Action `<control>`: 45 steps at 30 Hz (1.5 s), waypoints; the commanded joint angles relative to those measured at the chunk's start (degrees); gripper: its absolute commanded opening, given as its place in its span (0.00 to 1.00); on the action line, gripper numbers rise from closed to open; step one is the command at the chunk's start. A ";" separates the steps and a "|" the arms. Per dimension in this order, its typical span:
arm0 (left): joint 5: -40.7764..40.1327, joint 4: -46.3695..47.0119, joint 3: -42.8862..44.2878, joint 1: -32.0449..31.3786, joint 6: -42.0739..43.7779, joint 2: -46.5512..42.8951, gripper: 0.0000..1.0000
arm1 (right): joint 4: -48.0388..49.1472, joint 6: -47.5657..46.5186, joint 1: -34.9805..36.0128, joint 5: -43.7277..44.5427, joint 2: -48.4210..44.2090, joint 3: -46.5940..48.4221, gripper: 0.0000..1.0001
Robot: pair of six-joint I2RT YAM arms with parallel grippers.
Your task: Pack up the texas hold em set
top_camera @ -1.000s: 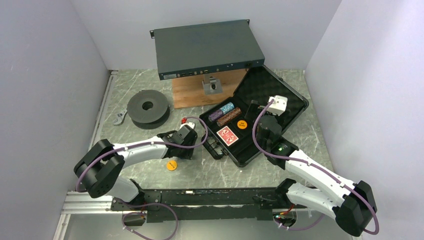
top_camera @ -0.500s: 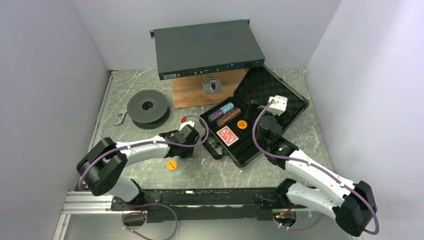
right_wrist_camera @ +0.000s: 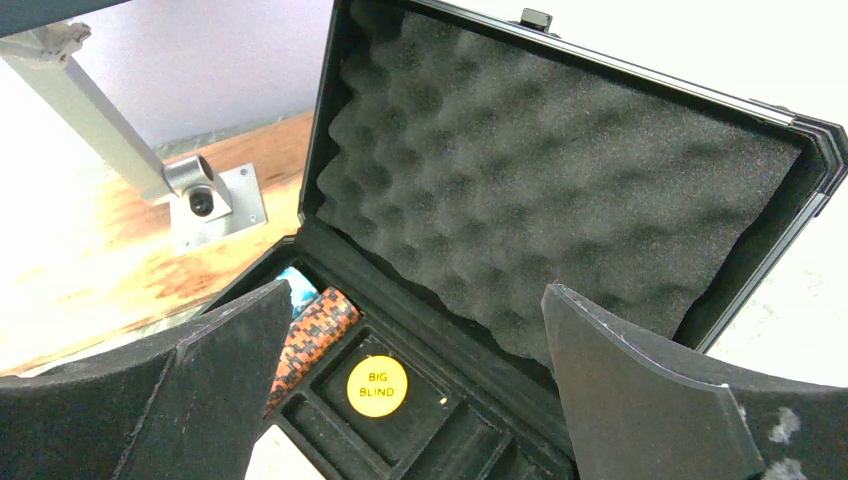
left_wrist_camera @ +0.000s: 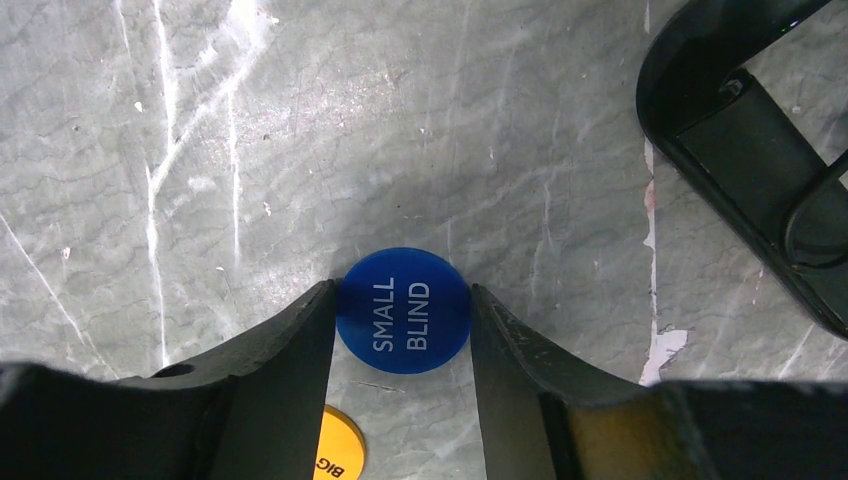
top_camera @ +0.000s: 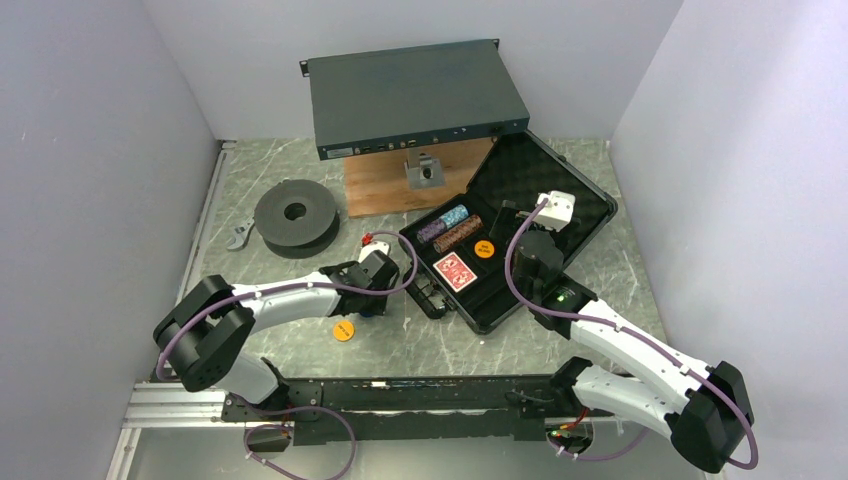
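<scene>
Left wrist view: we see yellow disc (left_wrist_camera: 338, 445) nearest on the table (left_wrist_camera: 300, 120). Just beyond, left gripper (left_wrist_camera: 402, 292) pinches blue disc (left_wrist_camera: 403, 312), which lies flat, fingers touching both edges. Farther off, case (right_wrist_camera: 560, 170) lies open with chips (top_camera: 450, 228) and deck (top_camera: 455, 270) inside. Right gripper (right_wrist_camera: 415, 292) hovers above it, spread wide, empty.

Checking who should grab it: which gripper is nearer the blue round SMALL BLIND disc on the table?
Left. The left gripper straddles the blue round SMALL BLIND disc, a finger against each edge. The right gripper hangs open over the black plastic case, well away.
</scene>
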 commanded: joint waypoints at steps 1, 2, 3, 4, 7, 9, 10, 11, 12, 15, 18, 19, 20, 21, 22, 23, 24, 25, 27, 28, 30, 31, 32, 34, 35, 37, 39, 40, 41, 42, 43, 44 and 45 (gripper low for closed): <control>-0.68 -5.85 0.88 -0.62 -0.49 0.30 0.35 | 0.77 0.52 -0.15 0.13 -0.89 1.64 1.00; -0.71 -6.20 1.33 -0.72 -0.51 0.27 0.33 | 0.67 0.52 -0.18 0.12 -0.86 1.62 1.00; -0.71 -6.52 1.80 -0.88 -0.47 0.22 0.31 | 0.71 0.52 -0.19 0.15 -0.89 1.67 1.00; -0.87 -6.85 2.24 -1.04 -0.40 0.16 0.29 | 0.73 0.52 -0.20 0.15 -0.97 1.59 1.00; -1.31 -8.11 3.70 -1.62 -0.39 -0.30 0.25 | 0.78 0.60 -0.15 0.03 -0.91 1.53 1.00; -1.60 -8.96 4.61 -1.93 -0.20 -0.50 0.24 | 0.78 0.61 -0.20 0.07 -0.97 1.55 1.00; -1.55 -9.26 5.05 -2.03 -0.08 -0.52 0.23 | 0.81 0.59 -0.20 0.07 -0.97 1.52 1.00; -1.66 -9.56 5.37 -2.12 0.02 -0.53 0.22 | 0.86 0.60 -0.20 0.06 -0.94 1.57 1.00; -1.83 -9.73 5.69 -2.07 0.11 -0.53 0.22 | 0.84 0.67 -0.20 0.07 -0.93 1.60 1.00; -1.94 -10.37 6.58 -2.15 0.28 -0.44 0.22 | 0.83 0.69 -0.20 -0.02 -0.98 1.57 1.00; -1.66 -10.81 7.63 -2.22 0.51 -0.65 0.21 | 0.78 0.78 -0.21 -0.06 -1.19 1.57 1.00; -1.64 -10.94 8.02 -2.33 0.61 -0.82 0.21 | 0.90 0.78 -0.21 -0.03 -1.28 1.53 1.00; -1.49 -11.40 8.53 -2.39 0.69 -1.03 0.21 | 0.96 0.74 -0.22 -0.04 -1.39 1.49 1.00; -1.54 -11.66 9.11 -2.51 0.80 -1.24 0.21 | 0.99 0.70 -0.24 -0.02 -1.46 1.49 1.00; -1.60 -11.88 9.61 -2.60 0.98 -1.36 0.22 | 1.04 0.74 -0.26 -0.02 -1.46 1.50 1.00; -1.61 -12.09 10.25 -2.63 1.17 -1.45 0.22 | 0.94 0.76 -0.28 -0.02 -1.58 1.54 1.00; -1.61 -12.37 10.82 -2.68 1.28 -1.49 0.22 | 0.96 0.72 -0.27 -0.04 -1.59 1.59 1.00; -1.62 -12.54 11.52 -2.71 1.51 -1.45 0.22 | 0.99 0.74 -0.28 0.02 -1.67 1.55 1.00; -1.55 -12.74 12.89 -2.86 1.88 -1.28 0.21 | 1.04 0.69 -0.28 0.06 -1.89 1.48 1.00; -1.32 -12.63 13.63 -3.03 2.09 -1.10 0.21 | 1.08 0.69 -0.28 0.14 -1.99 1.51 1.00; -0.82 -12.35 15.02 -3.22 2.47 -0.62 0.21 | 1.17 0.78 -0.28 0.44 -2.24 1.32 1.00; -0.57 -12.28 15.82 -3.33 2.65 -0.21 0.21 | 1.25 0.78 -0.28 0.62 -2.33 1.33 1.00; -0.45 -12.23 16.99 -3.44 2.88 0.30 0.21 | 1.26 0.78 -0.28 0.80 -2.41 1.32 1.00; -0.10 -12.23 19.00 -3.72 3.27 1.47 0.21 | 1.26 0.78 -0.28 0.94 -2.60 1.34 1.00; 0.07 -12.16 19.96 -3.86 3.48 2.09 0.21 | 1.22 0.77 -0.28 1.02 -2.73 1.32 1.00; 0.44 -12.12 22.01 -4.12 4.01 3.78 0.21 | 1.25 0.78 -0.28 1.24 -3.13 1.23 1.00; 0.84 -11.91 24.24 -4.30 4.46 5.37 0.21 | 1.39 0.86 -0.28 1.45 -3.65 0.96 1.00; 1.11 -11.80 25.23 -4.41 4.71 6.28 0.21 | 1.43 0.99 -0.28 1.55 -3.89 0.86 1.00; 1.36 -11.60 26.40 -4.54 4.93 7.11 0.21 | 1.31 1.22 -0.28 1.52 -4.13 0.89 1.00; 1.70 -11.42 27.36 -4.57 5.15 7.92 0.21 | 1.19 1.48 -0.28 1.34 -4.31 0.77 1.00; 2.04 -11.27 28.44 -4.63 5.34 8.78 0.21 | 1.03 1.67 -0.29 1.18 -4.48 0.74 1.00; 2.40 -11.01 29.45 -4.68 5.51 9.63 0.21 | 0.93 1.80 -0.28 1.18 -4.69 0.86 1.00; 2.87 -10.78 30.40 -4.82 5.70 10.50 0.20 | 0.79 1.95 -0.28 1.39 -4.77 0.88 1.00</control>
